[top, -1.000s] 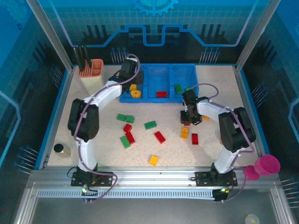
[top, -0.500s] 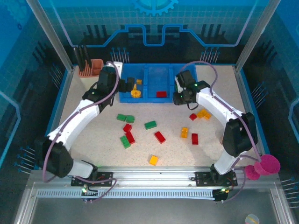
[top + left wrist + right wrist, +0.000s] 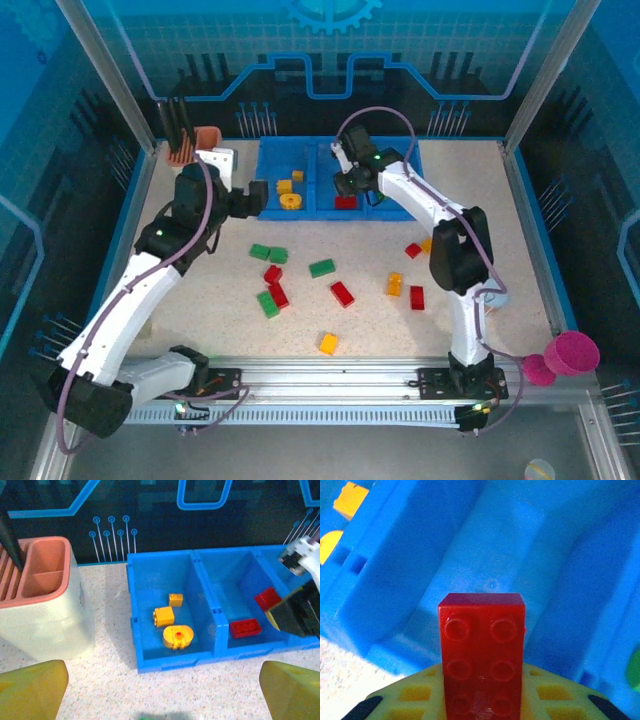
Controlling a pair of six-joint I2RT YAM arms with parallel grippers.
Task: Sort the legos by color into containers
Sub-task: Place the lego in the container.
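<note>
The right hand (image 3: pixel 347 180) is clenched on a red brick (image 3: pixel 481 650), a glossy block two studs wide with round studs on top. It is held over the middle compartment of the blue tray (image 3: pixel 172 664), where a second red brick (image 3: pixel 245 628) lies flat. The left compartment holds two yellow-orange bricks (image 3: pixel 164 615) and a yellow round piece (image 3: pixel 178 636), the left hand (image 3: pixel 160 695) hangs released with fingers wide just in front of the tray, and red, green and orange bricks (image 3: pixel 322 268) lie scattered on the speckled desk (image 3: pixel 380 330).

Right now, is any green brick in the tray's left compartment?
No, the left compartment holds two yellow bricks and a yellow round piece.
</note>
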